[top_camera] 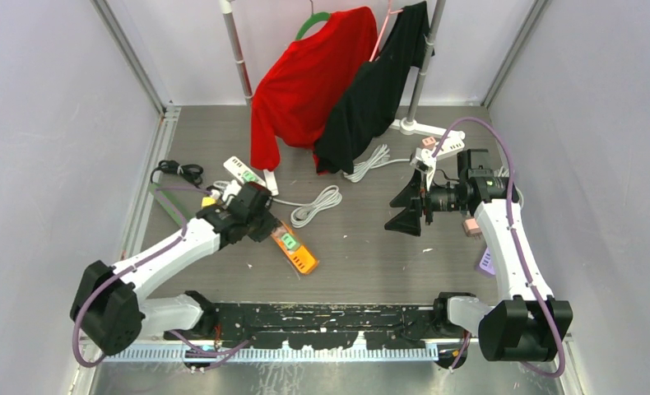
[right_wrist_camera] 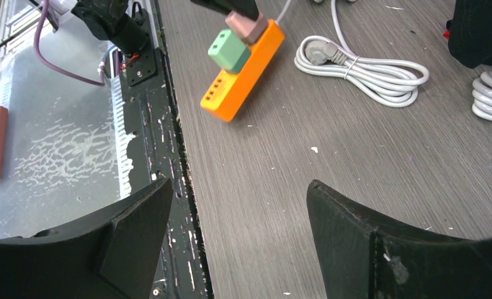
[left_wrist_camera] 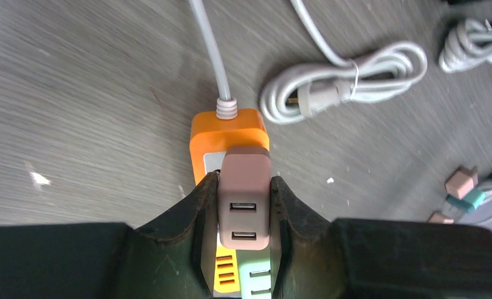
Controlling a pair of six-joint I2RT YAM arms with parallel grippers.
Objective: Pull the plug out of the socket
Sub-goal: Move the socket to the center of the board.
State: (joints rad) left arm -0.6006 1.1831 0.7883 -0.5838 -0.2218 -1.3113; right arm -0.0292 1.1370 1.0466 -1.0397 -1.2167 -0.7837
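An orange power strip (top_camera: 296,251) hangs above the grey table left of centre; it also shows in the left wrist view (left_wrist_camera: 228,134) and the right wrist view (right_wrist_camera: 246,68). A dusty pink USB plug (left_wrist_camera: 244,196) sits in it, with a mint green plug (right_wrist_camera: 228,50) beside it. My left gripper (left_wrist_camera: 243,205) is shut on the pink plug (right_wrist_camera: 246,26), one finger on each side. My right gripper (top_camera: 406,206) is open and empty, held above the table to the right, its fingers (right_wrist_camera: 355,230) wide apart.
White coiled cables (top_camera: 315,204) lie behind the strip. A white power strip (top_camera: 248,173) and a black cable (top_camera: 182,171) are at the back left. Red (top_camera: 313,74) and black (top_camera: 379,86) garments hang on a rack. Small pink plugs (top_camera: 471,226) lie right.
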